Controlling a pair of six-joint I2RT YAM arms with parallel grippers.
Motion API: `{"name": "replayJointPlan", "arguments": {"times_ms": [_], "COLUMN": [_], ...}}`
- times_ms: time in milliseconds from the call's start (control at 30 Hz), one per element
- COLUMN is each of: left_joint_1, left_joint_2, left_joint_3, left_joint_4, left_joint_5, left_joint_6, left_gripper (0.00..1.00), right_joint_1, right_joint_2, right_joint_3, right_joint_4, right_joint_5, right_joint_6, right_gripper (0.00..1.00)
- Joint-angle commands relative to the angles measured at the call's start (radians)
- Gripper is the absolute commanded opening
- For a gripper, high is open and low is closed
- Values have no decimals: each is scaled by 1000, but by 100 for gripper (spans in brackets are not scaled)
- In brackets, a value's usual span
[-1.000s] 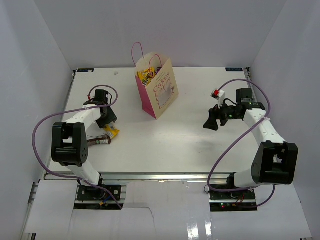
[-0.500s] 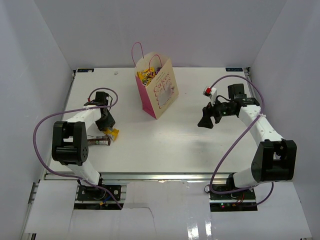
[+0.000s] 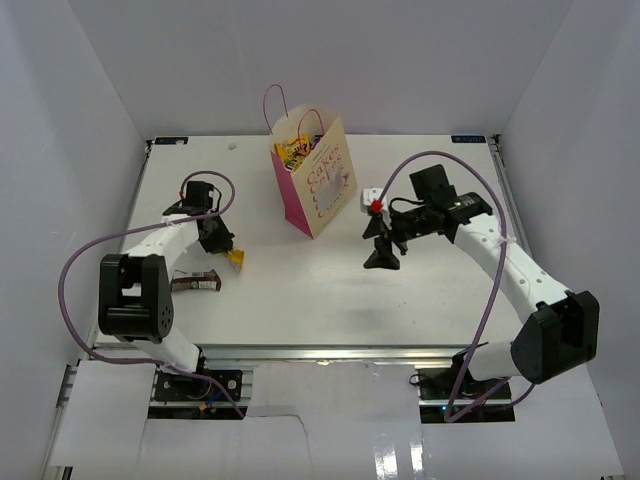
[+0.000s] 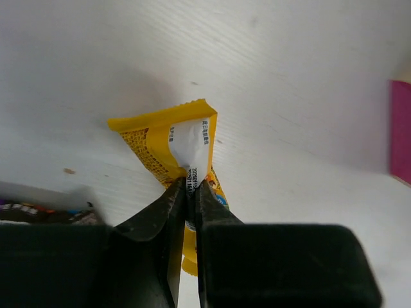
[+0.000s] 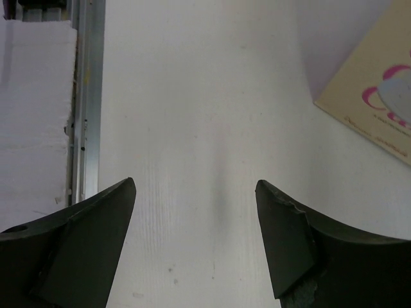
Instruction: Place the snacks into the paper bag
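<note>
Yellow snack (image 4: 154, 138) pinched, right pincer (image 5: 194, 183) nearer bag (image 3: 315, 185)

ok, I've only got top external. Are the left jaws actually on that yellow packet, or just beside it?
Observer: On it. Left wrist shows the left gripper with jaws shut on the yellow packet, pinching its white back seam.
Operator: Right side holding anything?
Observer: No. Right wrist shows the right gripper with jaws wide apart, bare table between them.
Operator: Bag in its view?
Observer: Yes, the paper bag shows its printed front in the upper right corner, off to one side of the jaws.
</note>
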Motion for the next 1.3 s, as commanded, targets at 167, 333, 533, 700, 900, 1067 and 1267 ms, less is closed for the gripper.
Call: {"name": "replayJointPlan", "arguments": {"times_ms": [167,333,533,700,900,1067,1267], "left_joint_1": [-1,-1,-1,-1,-1,-1,-1], "left_joint_2": [-352,-503,-696,-797,-846,-845,-865], "left_joint_3": [-189,-373,-511,-600,-623,-608,-594], "left_joint_4": [296,431,627,688,705,707,707], "left_joint_5": [461,622,785,883,913,912,907], "left_joint_6": [-18,-87,-119,-131,-130,-128,-139], "left_gripper": [5,4,4,4,5,5,6], "right_joint_1": [281,373,430,445,459,480,494], "right_joint_2": [167,308,403,411,429,449,445], "right_joint_3": [158,271,328,308,327,304,282], "right_joint_4": [438,564,622,679,708,697,715], "right_joint_5": [277,374,370,356,386,400,388], "right_joint_6": [696,1071,1318,1436,1465,1495,1510], "right_gripper": [80,87,91,93,93,84,56]}}
